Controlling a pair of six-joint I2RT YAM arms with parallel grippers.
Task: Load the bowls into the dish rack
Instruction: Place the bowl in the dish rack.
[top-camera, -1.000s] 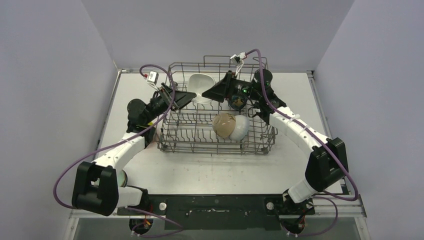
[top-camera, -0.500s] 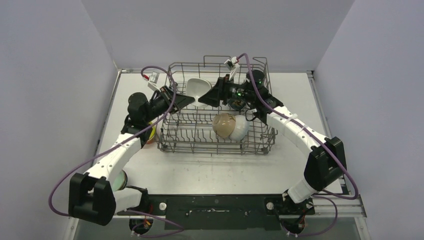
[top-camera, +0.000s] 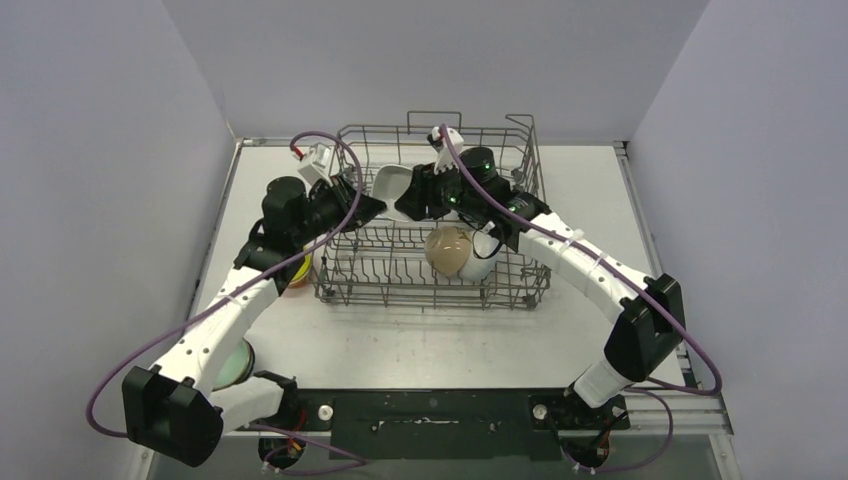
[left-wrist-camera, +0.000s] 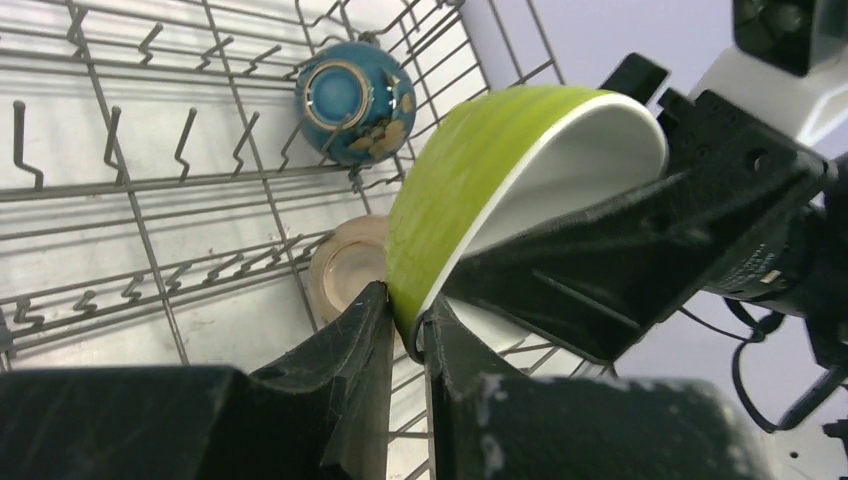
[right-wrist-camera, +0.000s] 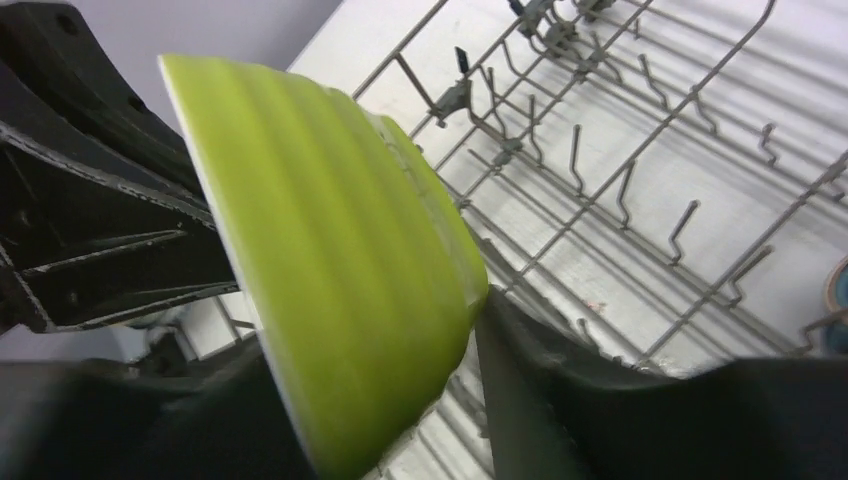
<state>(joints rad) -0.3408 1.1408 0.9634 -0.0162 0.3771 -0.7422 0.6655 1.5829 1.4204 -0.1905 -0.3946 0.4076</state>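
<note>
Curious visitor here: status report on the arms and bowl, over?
Left gripper shut on rim of lime-green round bowl. Right gripper straddles it, grip unclear. Bowl over grey wire dish rack; no obstruction seen.

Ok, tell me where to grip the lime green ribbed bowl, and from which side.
Take the rim of the lime green ribbed bowl, one finger on its white inside, one outside, coming edge-on from the left arm's side. It stands on edge above the grey wire dish rack, so the thin rim is exposed; the body is wide and round. The left gripper pinches there.
</note>
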